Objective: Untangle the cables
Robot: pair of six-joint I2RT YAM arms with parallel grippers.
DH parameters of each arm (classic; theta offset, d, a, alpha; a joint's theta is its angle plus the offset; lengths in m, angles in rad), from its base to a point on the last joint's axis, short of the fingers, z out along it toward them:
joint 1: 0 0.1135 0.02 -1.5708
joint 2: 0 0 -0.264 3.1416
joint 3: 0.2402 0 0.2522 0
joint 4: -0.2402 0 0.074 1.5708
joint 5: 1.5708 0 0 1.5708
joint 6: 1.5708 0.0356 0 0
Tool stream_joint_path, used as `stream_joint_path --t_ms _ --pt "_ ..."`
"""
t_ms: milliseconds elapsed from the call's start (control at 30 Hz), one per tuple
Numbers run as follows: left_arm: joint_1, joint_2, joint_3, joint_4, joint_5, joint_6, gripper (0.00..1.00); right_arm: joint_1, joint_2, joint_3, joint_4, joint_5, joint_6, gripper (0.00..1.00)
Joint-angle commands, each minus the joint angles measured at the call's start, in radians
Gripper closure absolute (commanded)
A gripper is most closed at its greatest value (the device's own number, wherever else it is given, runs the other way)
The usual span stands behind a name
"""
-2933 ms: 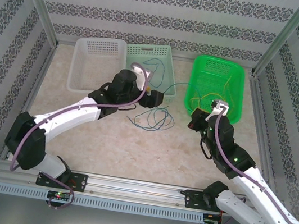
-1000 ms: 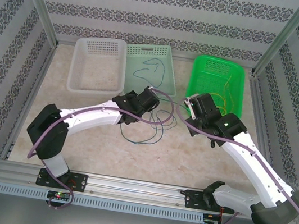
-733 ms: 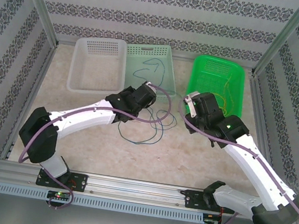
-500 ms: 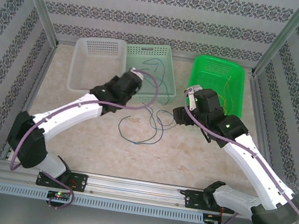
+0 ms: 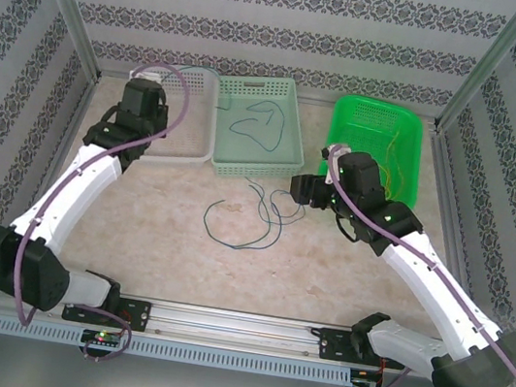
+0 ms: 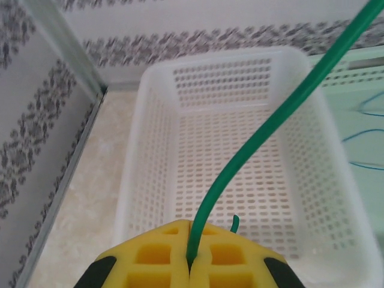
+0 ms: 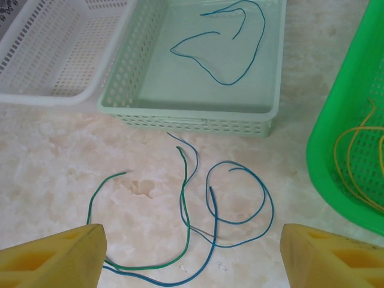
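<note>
A beige stone-look table (image 5: 163, 237) sits between patterned walls. At the top view's upper left, the left gripper (image 6: 190, 264) is clamped tight on a green cable (image 6: 270, 129) over the white basket (image 6: 270, 198). Mid-frame, the right gripper (image 7: 193, 255) stands wide apart above loose cables (image 7: 183, 192), green and blue, on the table. A blue cable (image 7: 228, 81) lies in the pale green basket (image 7: 192, 123). Yellow cables (image 7: 354, 156) lie in the bright green basket (image 7: 336, 120).

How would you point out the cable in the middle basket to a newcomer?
At the far edge of the table, take the pale mint basket, middle of three. The blue cable lies alone inside it in one open loop, unlike the green and blue cables overlapping on the bare tabletop in front.
</note>
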State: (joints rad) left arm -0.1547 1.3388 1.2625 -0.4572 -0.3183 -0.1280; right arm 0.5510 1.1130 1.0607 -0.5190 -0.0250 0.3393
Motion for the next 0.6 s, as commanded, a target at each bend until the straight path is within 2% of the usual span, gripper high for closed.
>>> stream_joint_path --t_ms 0,200,367,500,567 --pt "0.095 0.035 -0.024 -0.036 0.156 -0.164 1.00 -0.014 -0.026 -0.029 0.030 -0.016 0.037 0.23" --pt "0.229 0.147 -0.067 0.052 0.347 -0.323 1.00 -0.016 -0.028 -0.057 0.041 -0.029 0.063 0.24" --pt "0.256 0.271 -0.027 0.045 0.477 -0.371 1.00 -0.014 0.016 -0.074 0.012 -0.032 0.089 0.28" --pt "0.256 0.321 -0.038 0.050 0.513 -0.401 0.90 -0.005 0.083 -0.089 -0.013 -0.046 0.108 0.32" --pt "0.256 0.332 -0.046 0.060 0.532 -0.417 0.78 0.002 0.116 -0.094 -0.014 -0.046 0.117 0.33"
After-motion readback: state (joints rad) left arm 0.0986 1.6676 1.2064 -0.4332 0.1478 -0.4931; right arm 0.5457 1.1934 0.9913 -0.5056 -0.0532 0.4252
